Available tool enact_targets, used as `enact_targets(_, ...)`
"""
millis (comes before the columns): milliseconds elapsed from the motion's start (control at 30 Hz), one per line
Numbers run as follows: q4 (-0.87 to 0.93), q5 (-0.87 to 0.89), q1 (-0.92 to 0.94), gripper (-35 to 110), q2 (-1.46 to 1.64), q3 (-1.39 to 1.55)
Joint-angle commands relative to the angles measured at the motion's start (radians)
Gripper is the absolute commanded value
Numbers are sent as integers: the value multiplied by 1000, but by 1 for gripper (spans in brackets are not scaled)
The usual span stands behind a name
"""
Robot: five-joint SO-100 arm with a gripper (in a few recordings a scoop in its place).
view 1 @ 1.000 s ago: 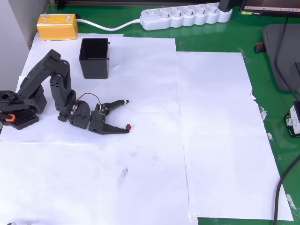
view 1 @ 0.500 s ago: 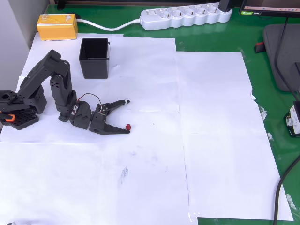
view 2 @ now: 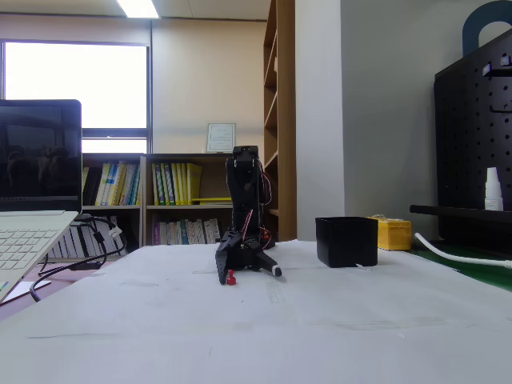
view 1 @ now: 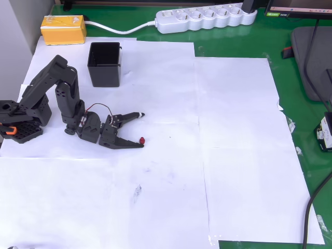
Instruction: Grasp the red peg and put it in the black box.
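The red peg (view 1: pixel 142 140) lies on the white paper, touching the tip of the lower finger of my gripper (view 1: pixel 141 128). The gripper is low on the table and open, its upper finger (view 1: pixel 130 115) angled away toward the right. In the fixed view the red peg (view 2: pixel 230 278) sits just to the right of the front fingertip of the gripper (view 2: pixel 250 274). The black box (view 1: pixel 104 64) stands open-topped behind the arm in the overhead view, and the black box (view 2: pixel 346 241) is to the right of the arm in the fixed view.
A yellow box (view 1: pixel 63 28) and a white power strip (view 1: pixel 206 18) lie along the far edge. The arm's base (view 1: pixel 19 120) sits at the left. White paper sheets (view 1: pixel 233 150) cover the green table. A laptop (view 2: pixel 32 208) stands at the left of the fixed view.
The upper finger has shifted very slightly right; the peg and box have not moved.
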Motion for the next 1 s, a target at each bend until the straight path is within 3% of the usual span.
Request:
enact_targets(0,-9,-9,21,16,-26,15)
enact_targets(133,-5,-5,31,0,-25,14)
enact_targets(633,-2,-20,32,0,-32,12)
enact_targets(967,163,-8,2,0,-241,8)
